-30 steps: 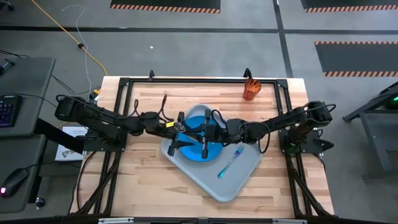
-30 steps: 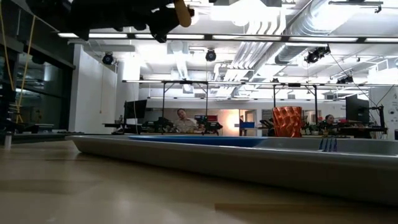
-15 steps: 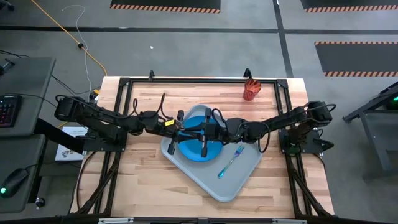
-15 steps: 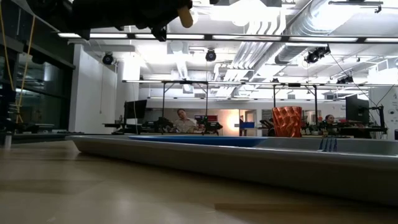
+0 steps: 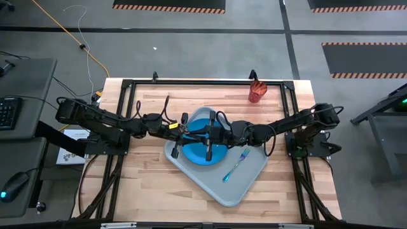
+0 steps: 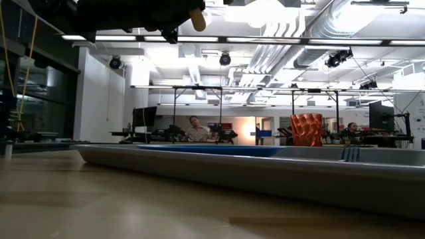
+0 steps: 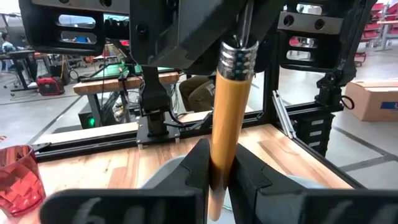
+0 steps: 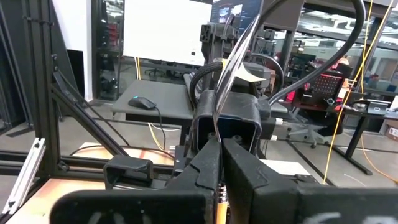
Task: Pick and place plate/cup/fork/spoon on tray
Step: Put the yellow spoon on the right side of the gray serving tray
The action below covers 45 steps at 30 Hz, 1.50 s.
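The spoon, with an orange handle (image 7: 225,124) and a silver metal part (image 8: 227,74), hangs in the air between my two grippers above the blue plate (image 5: 202,151). My left gripper (image 5: 182,132) and my right gripper (image 5: 213,135) face each other, both shut on the spoon. In the low view the handle's free end (image 6: 197,18) sticks out at the top. The plate lies flat in the grey tray (image 5: 251,181), and the teal-handled fork (image 5: 234,165) lies in the tray beside it. The red cup (image 5: 255,92) stands on the table at the far right. My left gripper pinches the orange handle (image 7: 222,155) between its two fingers (image 7: 198,167), close to the handle's free end. It comes level from the table's left. The spoon is lifted clear above the plate. My right gripper pinches the spoon's silver metal part (image 8: 217,134) between its two fingers (image 8: 208,163), coming level from the table's right. The thin metal rises out of the fingers away from my left gripper. The spoon touches neither plate nor tray.
A black frame (image 5: 191,81) runs round the table's far and side edges. Bare wood lies to the left (image 5: 143,172) and behind the tray. Beyond the table a person (image 6: 196,129) sits in the room.
My left gripper has shut on the spoon's orange handle, which my right gripper holds still above the plate. Both arms have stayed in place.
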Each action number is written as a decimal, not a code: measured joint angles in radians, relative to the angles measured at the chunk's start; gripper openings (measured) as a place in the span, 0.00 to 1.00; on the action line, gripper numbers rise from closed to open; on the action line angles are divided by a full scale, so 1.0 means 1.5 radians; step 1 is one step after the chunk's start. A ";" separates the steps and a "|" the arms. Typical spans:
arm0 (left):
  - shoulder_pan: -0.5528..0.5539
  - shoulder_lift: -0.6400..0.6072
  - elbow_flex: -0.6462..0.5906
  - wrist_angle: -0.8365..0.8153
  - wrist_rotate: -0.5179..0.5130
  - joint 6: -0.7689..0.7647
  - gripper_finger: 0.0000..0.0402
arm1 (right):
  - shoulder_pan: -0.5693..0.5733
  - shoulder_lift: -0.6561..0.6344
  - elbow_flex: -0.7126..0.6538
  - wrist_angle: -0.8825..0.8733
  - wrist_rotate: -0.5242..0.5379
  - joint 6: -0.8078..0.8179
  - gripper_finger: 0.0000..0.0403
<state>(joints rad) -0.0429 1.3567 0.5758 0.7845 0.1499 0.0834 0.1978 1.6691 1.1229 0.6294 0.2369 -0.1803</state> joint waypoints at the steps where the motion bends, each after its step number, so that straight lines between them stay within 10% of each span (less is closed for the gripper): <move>1: 0.000 0.000 0.000 0.000 0.000 0.000 0.05 | 0.000 0.000 0.000 0.000 0.000 -0.001 0.02; 15: 0.001 0.000 0.000 -0.002 -0.003 -0.012 0.05 | -0.001 0.000 0.000 0.000 0.008 0.029 0.05; 28: 0.020 -0.122 0.000 -0.262 -0.013 -0.021 0.05 | 0.049 -0.090 0.001 -0.183 0.069 0.029 0.40; 37: -0.015 -0.136 0.000 -0.447 0.298 0.050 0.05 | 0.070 -0.092 0.001 -0.253 0.022 0.020 0.43; 45: -0.023 -0.039 0.016 -0.405 0.337 0.067 0.05 | 0.069 -0.081 0.000 -0.253 -0.056 -0.009 0.43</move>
<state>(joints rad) -0.0781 1.2978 0.6001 0.1771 0.6549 0.1843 0.3016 1.5480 1.1233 0.2498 0.1525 -0.1933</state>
